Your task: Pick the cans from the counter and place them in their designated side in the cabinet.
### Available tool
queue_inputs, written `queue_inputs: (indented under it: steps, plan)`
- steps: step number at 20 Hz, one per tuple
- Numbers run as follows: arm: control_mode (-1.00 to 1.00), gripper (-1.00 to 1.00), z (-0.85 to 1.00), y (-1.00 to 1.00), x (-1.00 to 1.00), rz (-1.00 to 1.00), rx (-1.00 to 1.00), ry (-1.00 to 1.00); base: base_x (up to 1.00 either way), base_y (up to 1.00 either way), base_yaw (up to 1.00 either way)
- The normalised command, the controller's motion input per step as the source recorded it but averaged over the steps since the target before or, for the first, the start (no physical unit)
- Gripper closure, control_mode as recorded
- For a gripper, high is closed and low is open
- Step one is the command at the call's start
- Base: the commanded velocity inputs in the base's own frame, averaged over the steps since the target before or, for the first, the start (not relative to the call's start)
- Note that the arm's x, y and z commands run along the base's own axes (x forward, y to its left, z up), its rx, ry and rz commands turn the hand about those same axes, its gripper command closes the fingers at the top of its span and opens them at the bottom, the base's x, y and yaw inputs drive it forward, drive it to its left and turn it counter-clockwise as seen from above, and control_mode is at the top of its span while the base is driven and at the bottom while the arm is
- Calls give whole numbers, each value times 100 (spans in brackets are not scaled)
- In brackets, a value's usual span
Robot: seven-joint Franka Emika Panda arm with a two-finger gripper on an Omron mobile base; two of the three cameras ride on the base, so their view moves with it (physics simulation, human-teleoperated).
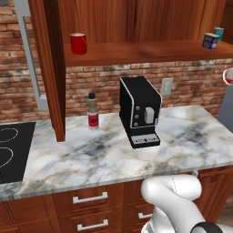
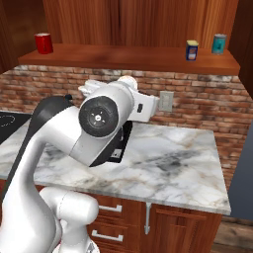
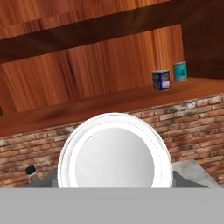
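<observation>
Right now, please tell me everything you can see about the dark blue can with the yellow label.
The dark blue can is a short, boxy shape with a yellow label and a pale top rim, seemingly metal. It stands upright on the cabinet shelf, toward its right end, close to the teal can but apart from it. Only the shelf touches it.

white arm (image 2: pixel 99 123) raised, gripper (image 1: pixel 229 75) holding can

The cabinet (image 1: pixel 136 18) is all reddish wood with visible grain, kinda satin. Below it, the counter (image 1: pixel 104 154) is polished veined marble, and the wall behind is rough brick (image 1: pixel 191 86). On the counter, the coffee machine (image 1: pixel 139 110) looks like glossy black plastic.
</observation>
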Motion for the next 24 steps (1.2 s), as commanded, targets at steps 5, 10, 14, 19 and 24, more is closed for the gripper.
queue_inputs:
  steps: [5, 10, 14, 19, 24]
  plan:
    - [-100, 100, 15, 4, -10, -1, 0, 1, 0, 0, 0]
    - [-100, 100, 10, 4, -4, -1, 0, 0, 0, 0, 0]
    - [-100, 100, 7, 0, -5, -2, 0, -4, 0, 0, 0]
    - [-100, 100, 9, 1, -5, -4, -1, -7, 0, 0, 0]
    - [-100, 100, 3, 8, 3, -5, 0, -1, 0, 0, 0]
